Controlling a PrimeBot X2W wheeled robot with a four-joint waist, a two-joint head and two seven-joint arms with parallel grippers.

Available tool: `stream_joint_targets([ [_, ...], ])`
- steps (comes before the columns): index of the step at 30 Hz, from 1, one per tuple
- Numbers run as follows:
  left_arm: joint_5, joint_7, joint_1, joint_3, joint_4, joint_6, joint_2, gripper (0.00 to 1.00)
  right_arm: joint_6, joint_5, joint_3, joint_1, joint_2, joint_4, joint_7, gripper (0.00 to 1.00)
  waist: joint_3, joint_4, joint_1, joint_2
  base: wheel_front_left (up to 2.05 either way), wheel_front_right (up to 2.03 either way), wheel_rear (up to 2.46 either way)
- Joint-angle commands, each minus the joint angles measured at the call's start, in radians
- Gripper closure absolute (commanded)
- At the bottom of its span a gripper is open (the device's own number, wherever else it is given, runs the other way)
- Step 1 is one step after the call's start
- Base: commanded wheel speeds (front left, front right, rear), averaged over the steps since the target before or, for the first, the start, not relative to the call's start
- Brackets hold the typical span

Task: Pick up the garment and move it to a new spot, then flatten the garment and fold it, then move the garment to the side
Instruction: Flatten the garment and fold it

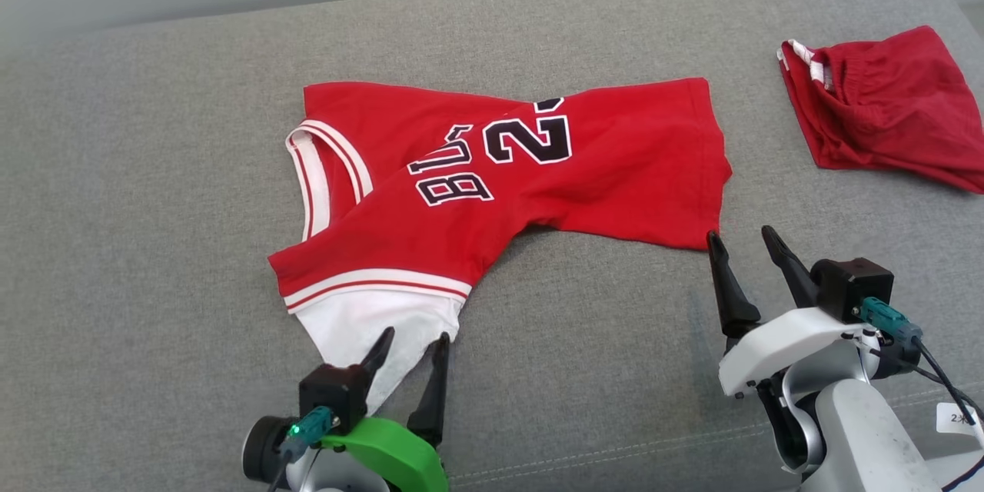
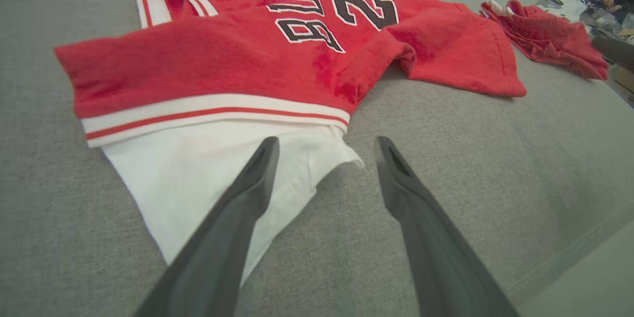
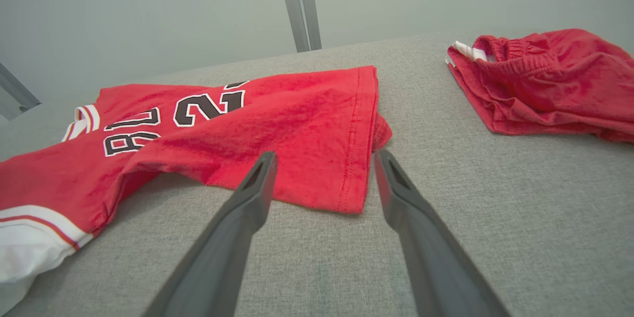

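The garment [image 1: 492, 177] is a red jersey with black and white lettering, striped trim and a white sleeve. It lies partly folded and wrinkled across the grey cushion [image 1: 154, 246]. Its white sleeve [image 2: 198, 178] points toward me. My left gripper [image 1: 411, 346] stands open at that sleeve's tip, one finger over the white cloth and the other over bare cushion, gripping nothing. My right gripper [image 1: 744, 242] is open just in front of the jersey's near right corner [image 3: 346, 193], which lies beyond its fingertips.
A second red garment [image 1: 884, 108], crumpled shorts with an elastic waistband, lies at the far right of the cushion. Bare grey cushion stretches at the left and between my two arms. A pale wall with a metal post [image 3: 297, 5] stands behind.
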Motion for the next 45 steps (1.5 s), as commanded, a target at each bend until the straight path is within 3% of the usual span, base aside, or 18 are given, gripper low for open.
stream_joint_targets([
  [1,0.012,-0.018,0.022,0.016,-0.032,0.015,0.018,0.0,0.0,0.001,-0.004,0.011,-0.003,-0.003,-0.01,0.0,-0.019,0.003,0.0,0.0,0.0,0.0,0.0],
  [6,0.021,-0.061,0.068,0.088,-0.164,0.059,0.065,0.0,0.0,-0.005,-0.006,0.022,-0.004,-0.014,-0.023,0.0,-0.067,0.007,0.0,0.0,0.0,0.0,0.0],
  [12,0.019,-0.075,0.128,0.177,-0.23,0.084,0.1,0.0,0.0,-0.009,0.003,0.019,-0.003,-0.024,-0.028,0.0,-0.113,0.01,0.0,0.0,0.0,0.0,0.0],
  [19,0.029,-0.08,0.201,0.288,-0.247,0.1,0.116,0.0,0.0,-0.006,0.01,0.024,-0.003,-0.044,-0.024,0.0,-0.146,0.013,0.0,0.0,0.0,0.0,0.0],
  [24,0.066,-0.08,0.279,0.385,-0.281,0.102,0.098,0.0,0.0,-0.006,0.011,0.042,-0.003,-0.059,-0.016,0.0,-0.167,0.017,0.0,0.0,0.0,0.0,0.0],
  [37,0.101,-0.08,0.399,0.552,-0.281,-0.009,0.068,0.0,0.0,0.003,0.022,0.064,-0.004,-0.081,-0.025,0.0,-0.202,0.028,0.0,0.0,0.0,0.0,0.0],
  [45,0.13,-0.08,0.415,0.603,-0.247,-0.065,0.027,0.0,0.0,0.018,0.036,0.071,-0.003,-0.059,-0.032,0.0,-0.207,0.032,0.0,0.0,0.0,0.0,0.0],
])
